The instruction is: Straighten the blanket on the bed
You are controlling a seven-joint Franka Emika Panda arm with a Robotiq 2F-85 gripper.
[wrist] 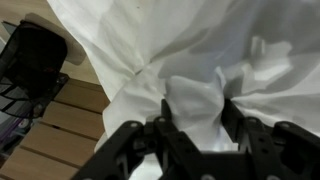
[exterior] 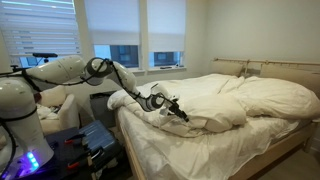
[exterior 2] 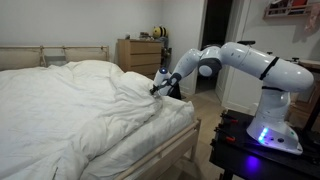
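The blanket [exterior: 250, 98], a puffy off-white duvet, lies bunched over the bed [exterior: 290, 140] in both exterior views [exterior 2: 70, 105]. The bed has a light wood frame [exterior 2: 185, 145] and a white sheet. My gripper [exterior: 178, 110] is at the bed's side edge, closing on a fold of the blanket's corner [exterior 2: 158, 88]. In the wrist view the white fabric [wrist: 195, 105] lies between my two black fingers [wrist: 197, 118] and hangs bunched beside the wooden dresser.
An armchair [exterior: 60, 108] stands by the window behind my arm. A wooden dresser [exterior 2: 140, 55] stands against the far wall. A black object [wrist: 30, 60] sits on the floor beside the bed frame. The robot base [exterior 2: 270, 125] stands beside the bed.
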